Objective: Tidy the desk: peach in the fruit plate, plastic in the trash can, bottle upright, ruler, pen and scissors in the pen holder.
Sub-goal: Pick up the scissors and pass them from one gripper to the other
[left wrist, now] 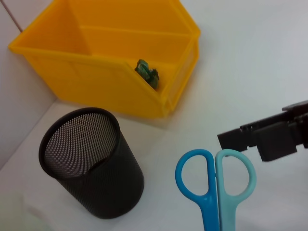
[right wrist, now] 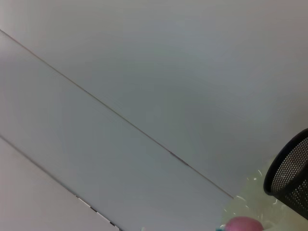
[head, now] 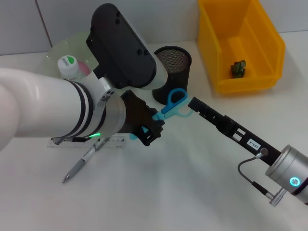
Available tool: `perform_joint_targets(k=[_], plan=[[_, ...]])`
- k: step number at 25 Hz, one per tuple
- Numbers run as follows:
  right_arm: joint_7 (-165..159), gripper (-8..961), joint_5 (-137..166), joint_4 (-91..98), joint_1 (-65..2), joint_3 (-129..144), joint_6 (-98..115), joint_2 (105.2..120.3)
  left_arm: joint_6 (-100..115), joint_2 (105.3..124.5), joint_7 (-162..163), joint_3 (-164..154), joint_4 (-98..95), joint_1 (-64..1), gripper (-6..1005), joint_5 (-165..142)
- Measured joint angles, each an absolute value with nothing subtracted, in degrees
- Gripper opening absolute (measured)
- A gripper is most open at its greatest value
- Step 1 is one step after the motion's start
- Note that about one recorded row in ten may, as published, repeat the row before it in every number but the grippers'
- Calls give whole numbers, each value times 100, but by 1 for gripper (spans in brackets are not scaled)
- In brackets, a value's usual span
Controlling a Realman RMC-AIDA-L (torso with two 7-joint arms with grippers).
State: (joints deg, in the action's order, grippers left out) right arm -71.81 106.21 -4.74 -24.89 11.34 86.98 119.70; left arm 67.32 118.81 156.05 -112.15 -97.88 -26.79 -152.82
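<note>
Far left in the head view: a pale green fruit plate [head: 60, 50], largely hidden behind the left arm, with a pink round shape on it, probably the peach [head: 84, 69], and a white bottle [head: 69, 66] with a green-marked cap standing upright in front. Lower down on the white desk [head: 192, 192]: a clear ruler [head: 111, 143] lying flat, a silver pen [head: 81, 163] crossing its near edge at a slant. Centre: left gripper [head: 153, 126] clamped on the blade end of the blue scissors [head: 172, 106], handle loops raised toward the black mesh pen holder [head: 173, 72], scissors outside it and in the air. Right gripper [head: 195, 104] with its tip just beside the scissor loops; cannot tell how far apart its fingers stand. Far right: yellow bin [head: 269, 53] with a small green crumpled piece [head: 238, 68] inside, likely the plastic.

Left wrist view only: mesh pen holder [left wrist: 94, 161] seen from above, nothing visible inside; scissor loops [left wrist: 215, 183], one deep blue and one pale, side by side; right gripper [left wrist: 264, 137] close above them; green piece [left wrist: 147, 73] at the front of the bin [left wrist: 96, 72].

Right wrist view: mostly wall, a sliver of the pen holder [right wrist: 291, 173], a pink spot [right wrist: 243, 224] at the edge.
</note>
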Motion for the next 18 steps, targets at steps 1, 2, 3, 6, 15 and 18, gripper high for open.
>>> perform_joint_targets(k=[1, 2, 3, 6, 15, 18], plan=[[-7173, 833, 10621, -522, -2506, 1121, 8646, 11970, 6691, 11885, 15602, -11234, -9790, -2674, 298, -15278], [-7173, 834, 10621, -522, -2506, 1121, 8646, 11970, 6691, 11885, 15602, -11234, -9790, -2674, 299, -15278], [-7149, 834, 10621, -556, -2532, 1110, 8594, 11970, 6671, 11887, 15602, -11251, -9790, -2672, 300, -15275], [-7111, 834, 10621, -586, -2585, 1107, 8524, 11970, 6586, 11896, 15601, -11338, -9791, -2660, 302, -15267], [-6968, 833, 10594, -702, -2767, 1098, 8416, 11980, 6486, 11901, 15600, -11371, -9791, -2650, 309, -15250], [-6966, 833, 10583, -704, -2748, 1067, 8368, 11980, 6480, 11901, 15600, -11372, -9791, -2651, 311, -15249]])
